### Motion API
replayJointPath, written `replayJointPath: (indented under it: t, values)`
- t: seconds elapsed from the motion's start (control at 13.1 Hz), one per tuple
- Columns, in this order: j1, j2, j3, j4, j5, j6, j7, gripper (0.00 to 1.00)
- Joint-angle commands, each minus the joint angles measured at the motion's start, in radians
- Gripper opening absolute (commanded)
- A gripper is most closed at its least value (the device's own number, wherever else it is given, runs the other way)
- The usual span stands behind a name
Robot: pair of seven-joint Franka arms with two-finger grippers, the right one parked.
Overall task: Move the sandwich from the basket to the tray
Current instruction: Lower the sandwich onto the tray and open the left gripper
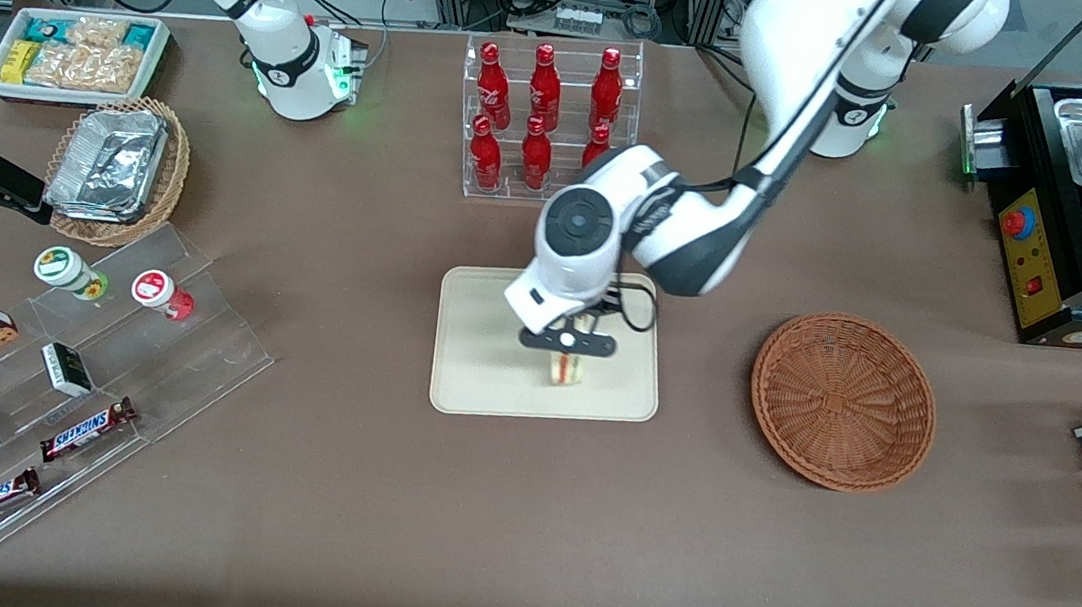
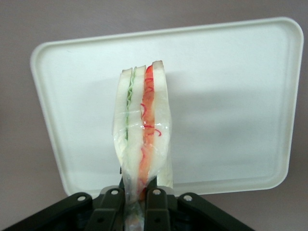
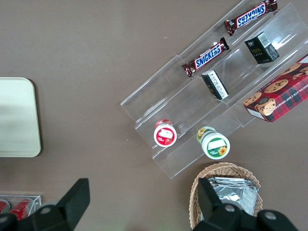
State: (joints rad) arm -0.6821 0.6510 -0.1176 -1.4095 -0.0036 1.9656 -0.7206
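My left gripper (image 1: 568,344) hangs over the cream-beige tray (image 1: 473,377) and is shut on the sandwich (image 1: 567,369), a wrapped white-bread wedge with red-orange and green filling. In the left wrist view the fingers (image 2: 156,204) pinch the sandwich (image 2: 143,130) at its narrow end, and it hangs over the tray (image 2: 231,96). I cannot tell whether it touches the tray. The round reddish-brown wicker basket (image 1: 842,401) stands empty beside the tray, toward the working arm's end.
A clear rack of red bottles (image 1: 545,118) stands farther from the front camera than the tray. A clear stepped stand with snack bars and cups (image 1: 81,376), a tan basket of foil containers (image 1: 118,169) and a white snack bin (image 1: 75,53) lie toward the parked arm's end.
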Motion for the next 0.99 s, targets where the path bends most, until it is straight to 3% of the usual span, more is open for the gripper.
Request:
replayJointPath:
  t: [0.0,0.53,0.61,0.76,0.91]
  values:
    - [-0.042,0.048,0.015,0.03,0.028,0.035,-0.02,0.0]
    - [-0.066,0.091,0.015,-0.011,0.034,0.099,-0.052,0.0]
    - [-0.066,0.093,0.015,-0.013,0.033,0.102,-0.057,0.14]
    - [-0.063,0.087,0.015,-0.009,0.033,0.099,-0.063,0.99]
    - [-0.056,0.059,0.018,-0.002,0.03,0.087,-0.066,1.0]
